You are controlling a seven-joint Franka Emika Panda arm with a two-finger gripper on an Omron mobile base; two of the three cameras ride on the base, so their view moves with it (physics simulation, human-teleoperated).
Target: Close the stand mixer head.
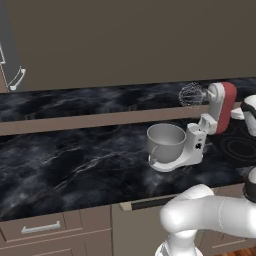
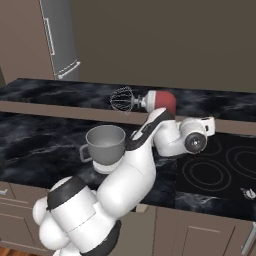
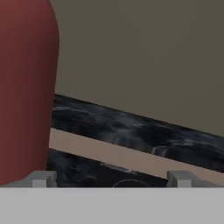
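Note:
The stand mixer head (image 1: pixel 226 105) is red and tilted up and back, with its wire whisk (image 1: pixel 191 94) raised above the grey metal bowl (image 1: pixel 166 141). The white mixer body (image 1: pixel 195 145) stands on the dark marble counter. From the right base view the head (image 2: pixel 161 101) and whisk (image 2: pixel 121 99) show just behind my forearm, and my hand (image 2: pixel 202 127) hangs right of the head. In the hand view the red head (image 3: pixel 26 87) rises at the left, close beside the left fingertip (image 3: pixel 41 178). My gripper (image 3: pixel 111 179) is open and holds nothing.
A black cooktop (image 2: pixel 220 170) lies on the counter right of the mixer. A raised tan ledge (image 1: pixel 75 122) and a second marble strip run behind it. A steel fridge (image 2: pixel 57 40) stands at the far left. Drawers (image 1: pixel 40 228) sit under the counter edge.

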